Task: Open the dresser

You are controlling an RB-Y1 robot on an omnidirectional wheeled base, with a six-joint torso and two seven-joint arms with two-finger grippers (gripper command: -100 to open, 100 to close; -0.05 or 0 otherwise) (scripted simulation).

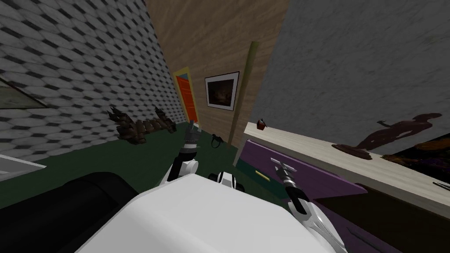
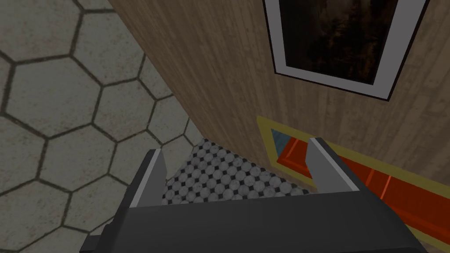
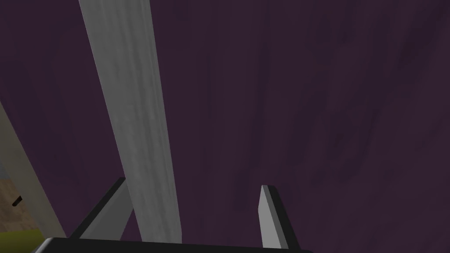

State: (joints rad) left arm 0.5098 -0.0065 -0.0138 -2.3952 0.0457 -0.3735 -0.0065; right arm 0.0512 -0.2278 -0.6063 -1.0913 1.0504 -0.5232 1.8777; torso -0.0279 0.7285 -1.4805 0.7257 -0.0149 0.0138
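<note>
Long dresser [image 1: 325, 178] along grey wall [image 1: 351, 66]

Purple-fronted dresser [image 1: 316, 171] with pale top and grey bar handle [image 3: 132, 110]

Left claw [image 1: 192, 126] held up ahead, parted; right claw [image 1: 278, 162] stretched forward, parted too.

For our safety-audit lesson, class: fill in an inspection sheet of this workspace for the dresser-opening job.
Surface: long pale dresser top, partly bare.
Job's things: flat purple dresser front, small yellow bar at its edge; pale grey strip crossing it.
Clutter: dark brown figurine and small red-brown object on the top; dark brown spiky shape on the floor.
End effectors: right end effector open at the purple front, strip beside one finger; left end effector open, raised.
Cables: nothing seen.
Surroundings: dark green floor, orange door, framed dark picture.
</note>
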